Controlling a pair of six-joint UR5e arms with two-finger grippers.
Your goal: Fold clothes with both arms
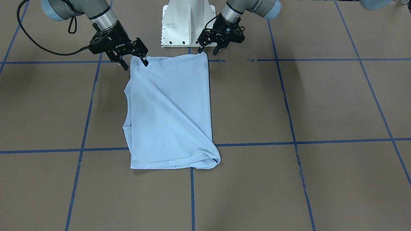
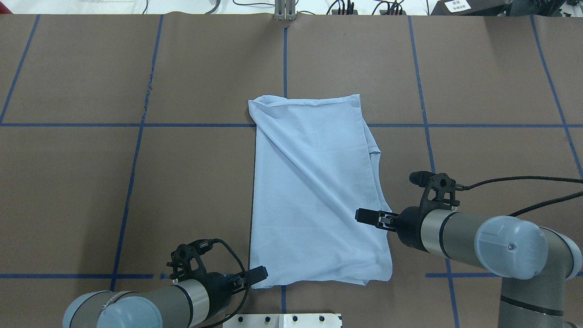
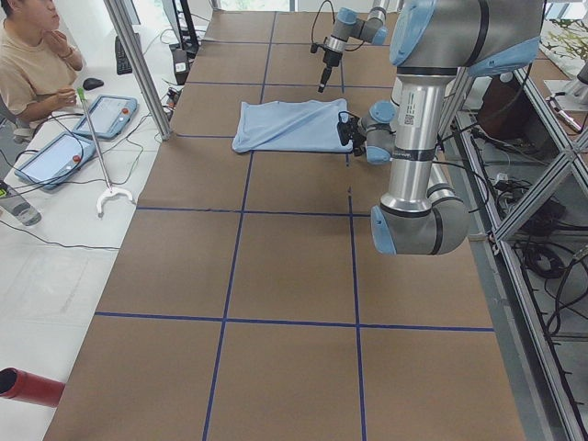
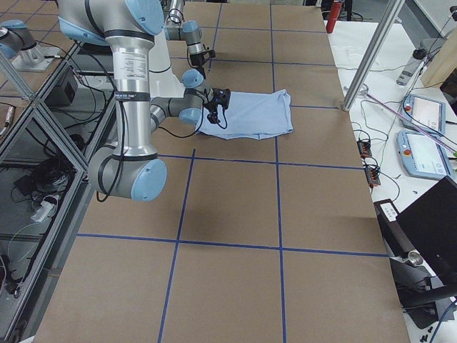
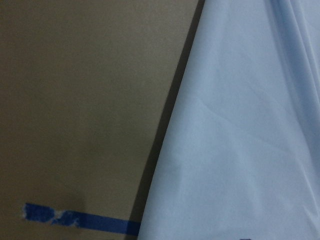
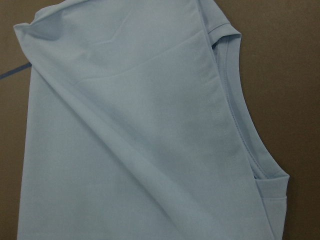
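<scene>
The right arm [image 1: 96, 14] and the left arm [image 1: 244, 8] reach low from the robot's side of the table [image 1: 321, 102]. Their wrists angle down toward the edge of the folded light blue T-shirt [image 1: 170, 112] nearest the white pedestal base [image 1: 186, 22]. The T-shirt lies flat at the table's middle with a diagonal crease across it, and lower layers peek out along the robot's right side. Bare brown paper crossed by blue tape lines [image 1: 292, 128] spreads widely around its other sides. The right gripper [image 1: 135, 65] has its fingers apart, both tips well above the T-shirt, in from its corner. The left gripper [image 1: 208, 50] is likewise spread at the opposite corner, and neither clamps the cloth.
</scene>
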